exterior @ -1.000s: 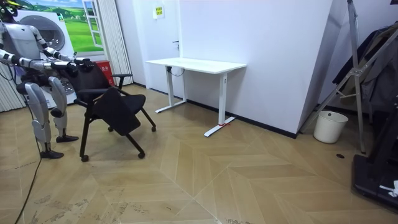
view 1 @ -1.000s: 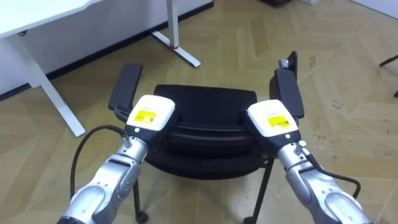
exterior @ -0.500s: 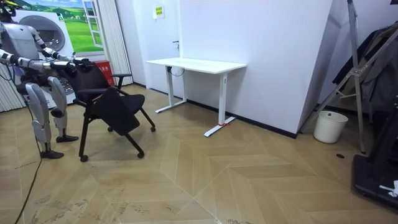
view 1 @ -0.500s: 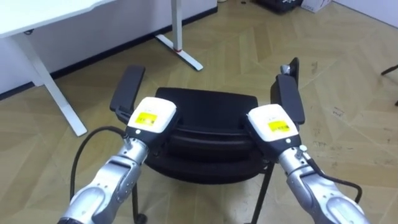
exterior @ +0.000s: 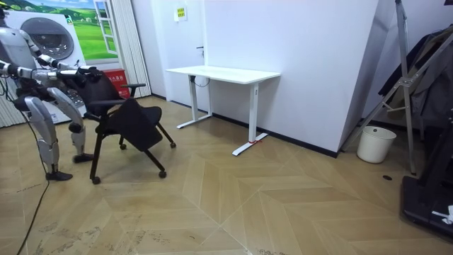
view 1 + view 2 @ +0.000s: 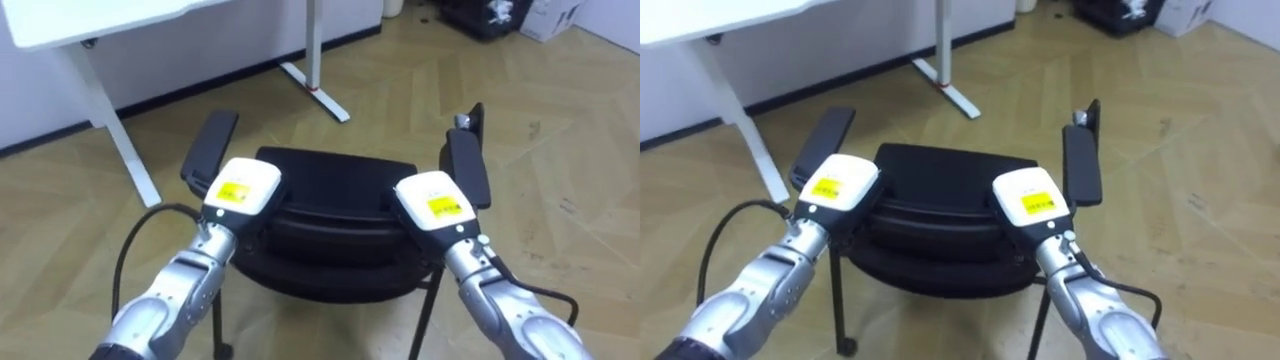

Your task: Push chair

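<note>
We have our left hand (image 6: 240, 187) and right hand (image 6: 432, 203) set against the top of the black chair (image 6: 335, 168), one at each end of its backrest (image 6: 335, 218), with the backs of both hands toward us. Their fingers are hidden on the far side, so we cannot tell whether they curl round it. The seat lies just beyond the hands. Past it, ahead and left of the left hand, stands a white desk (image 6: 60, 22) on the wood floor (image 6: 570, 120).

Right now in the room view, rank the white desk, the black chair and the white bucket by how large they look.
1. White desk and black chair: about alike, so left unranked.
2. White bucket: clearly smallest.
</note>
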Controlling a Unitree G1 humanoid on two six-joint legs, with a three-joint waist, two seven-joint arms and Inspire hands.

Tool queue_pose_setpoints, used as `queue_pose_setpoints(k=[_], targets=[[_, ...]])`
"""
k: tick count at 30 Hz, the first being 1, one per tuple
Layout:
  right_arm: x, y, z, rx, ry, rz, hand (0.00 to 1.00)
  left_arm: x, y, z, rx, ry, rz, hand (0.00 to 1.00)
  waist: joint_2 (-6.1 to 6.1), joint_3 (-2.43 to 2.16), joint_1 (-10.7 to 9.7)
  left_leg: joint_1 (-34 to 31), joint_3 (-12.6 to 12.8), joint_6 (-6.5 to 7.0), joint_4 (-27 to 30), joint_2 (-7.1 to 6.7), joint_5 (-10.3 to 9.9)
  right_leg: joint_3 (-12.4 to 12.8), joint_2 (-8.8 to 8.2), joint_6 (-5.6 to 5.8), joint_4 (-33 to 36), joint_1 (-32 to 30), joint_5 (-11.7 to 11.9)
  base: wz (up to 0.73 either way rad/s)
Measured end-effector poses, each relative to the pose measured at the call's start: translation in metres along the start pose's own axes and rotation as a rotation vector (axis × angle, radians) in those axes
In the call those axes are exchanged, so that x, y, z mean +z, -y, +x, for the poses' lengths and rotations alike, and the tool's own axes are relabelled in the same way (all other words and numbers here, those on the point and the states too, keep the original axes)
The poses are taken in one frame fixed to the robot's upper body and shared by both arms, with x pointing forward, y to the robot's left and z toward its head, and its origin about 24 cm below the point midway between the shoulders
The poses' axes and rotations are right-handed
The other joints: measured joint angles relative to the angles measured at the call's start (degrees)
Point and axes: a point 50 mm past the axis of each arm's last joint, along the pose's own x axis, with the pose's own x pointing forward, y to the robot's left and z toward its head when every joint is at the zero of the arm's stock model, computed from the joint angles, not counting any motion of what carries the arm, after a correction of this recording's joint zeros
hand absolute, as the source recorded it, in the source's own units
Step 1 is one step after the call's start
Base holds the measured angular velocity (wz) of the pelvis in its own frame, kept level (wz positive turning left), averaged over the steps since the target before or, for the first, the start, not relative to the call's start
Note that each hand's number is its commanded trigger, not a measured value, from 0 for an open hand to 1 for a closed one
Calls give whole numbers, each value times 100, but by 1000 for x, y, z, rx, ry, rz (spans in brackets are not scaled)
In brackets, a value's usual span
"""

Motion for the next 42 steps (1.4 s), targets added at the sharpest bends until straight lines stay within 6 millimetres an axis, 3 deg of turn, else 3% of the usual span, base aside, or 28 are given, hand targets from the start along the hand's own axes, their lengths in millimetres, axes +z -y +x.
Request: queue_pose_setpoints(k=[2,4,7,9,10,12,13,14,15,16,17,19,21,22,24,26,28,30,31,32,33,34,35,36,37,39,40,42], targets=[[2,-4,-3,7,7,4,100,-1,3,-5,-3,1,-2,100,-19,-87,143,13,-68,103,-193,-155,307,-141,-111,113,67,51,-92,-23],[2,-4,-5,-14,7,9,100,0,-2,-5,15,13,10,100,-130,-119,53,5,-3,165,-305,-242,429,-270,-226,185,94,91,-118,35],[1,-2,-5,-42,3,5,100,1,-6,-5,26,20,18,100,-217,-148,64,60,160,263,-345,-429,396,-322,-498,280,241,101,-207,11],[-1,2,-4,-58,2,-10,100,2,-7,-2,31,15,4,100,-258,-142,31,146,162,451,-256,-739,226,-402,-886,462,1046,-79,-350,11],[-2,2,-3,-58,0,-13,100,3,-8,-1,32,13,1,100,-246,-142,25,161,163,490,-208,-787,185,-421,-1011,491,1455,-237,-326,16],[-3,1,-3,-51,-11,-15,100,3,-7,1,27,14,-1,100,-225,-88,7,285,138,605,52,-863,-96,-338,-1404,454,2802,-675,153,20],[-3,0,-4,-47,-12,-13,100,3,-7,1,24,15,0,100,-191,-65,5,341,112,624,97,-868,-163,-300,-1447,424,3025,-729,342,18],[-2,-2,-5,-44,-13,-8,100,3,-6,0,19,16,1,100,-143,-37,3,446,34,665,154,-865,-296,-290,-1491,332,3316,-802,736,11],[-1,-2,-5,-42,-12,-4,100,2,-5,0,20,18,4,100,-37,1,12,552,-86,697,162,-871,-394,-178,-1466,308,3552,-975,1129,7],[0,-3,-5,-42,-12,-1,100,2,-5,0,21,19,6,100,2,3,17,579,-175,725,157,-879,-427,-79,-1423,288,3651,-1064,1239,0],[2,-3,-4,-42,-9,4,100,-1,-5,-1,21,20,15,100,34,4,26,636,-263,762,89,-873,-454,13,-1320,374,3769,-1261,1095,3],[5,-4,-3,-44,-7,11,100,-5,-9,-2,34,29,32,100,45,22,38,702,-397,777,17,-856,-484,-31,-1119,428,3585,-1609,751,9],[10,-5,-3,-43,5,18,100,-8,-8,-4,32,30,40,100,44,26,135,961,-449,792,-179,-866,-536,123,-660,418,2562,-1992,604,15],[12,-5,-2,-43,5,21,100,-9,-8,-4,31,28,42,100,50,22,120,994,-522,784,-178,-870,-575,128,-558,405,2219,-2034,612,47],[15,-7,-2,-39,9,27,100,-11,-7,-6,29,23,42,100,-4,-3,5,1176,-648,744,-179,-897,-748,127,-288,240,820,-2171,864,50],[16,-9,-2,-31,15,30,100,-11,-5,-8,21,21,38,100,-17,-16,13,1406,-806,714,-163,-913,-892,143,-215,260,2,-2117,1178,42],[15,-8,-2,-31,18,32,100,-11,-6,-8,22,22,38,100,-73,-43,19,1584,-975,649,-146,-943,-1071,129,-282,173,-392,-2054,1424,51],[15,-6,0,-36,23,28,100,-12,-6,-8,26,16,36,100,-41,-50,28,1839,-1150,468,-52,-750,-1358,46,-176,-33,-270,-1881,1739,45],[16,-5,0,-37,25,27,100,-14,-6,-8,25,12,36,100,19,-45,44,1898,-1166,415,-50,-660,-1434,-28,-132,-64,-175,-1858,1719,25],[17,-1,4,-38,33,22,100,-15,-8,-9,36,4,33,100,86,-84,111,2049,-1104,280,-54,-464,-1552,-179,16,-213,25,-1820,1612,12],[17,3,8,-43,40,17,100,-17,-12,-9,53,-2,31,100,126,-93,163,2115,-863,111,81,-202,-1684,-210,149,-308,218,-1810,1453,11],[17,5,10,-48,42,15,100,-17,-14,-8,60,-4,34,100,154,-108,169,2095,-721,50,298,-122,-1717,-189,245,-350,313,-1816,1382,22],[18,9,14,-48,43,11,100,-19,-17,-7,71,-6,40,100,141,-94,194,1827,-457,-34,1100,76,-1637,-94,389,-426,522,-1805,1188,19],[18,8,15,-37,46,12,100,-19,-16,-8,71,-10,39,100,118,-88,266,1586,-437,-114,1950,238,-1350,-111,419,-508,709,-1703,1015,9],[19,6,15,-29,46,16,100,-20,-14,-10,68,-13,36,100,115,-79,316,1478,-459,-146,2322,296,-1119,-95,469,-548,772,-1607,888,-8],[23,2,15,-18,52,32,100,-22,-6,-16,51,-31,23,100,113,-69,407,1093,-571,-100,3393,451,83,-41,587,-625,776,-1138,511,-6],[23,2,15,-18,54,30,100,-23,-6,-17,50,-35,22,100,106,-69,426,986,-588,-104,3561,449,228,-18,593,-643,780,-1066,433,0],[22,3,16,-17,55,23,100,-21,-4,-16,60,-39,12,100,25,-50,514,473,-454,141,3738,331,38,77,577,-681,765,-861,224,-13]])
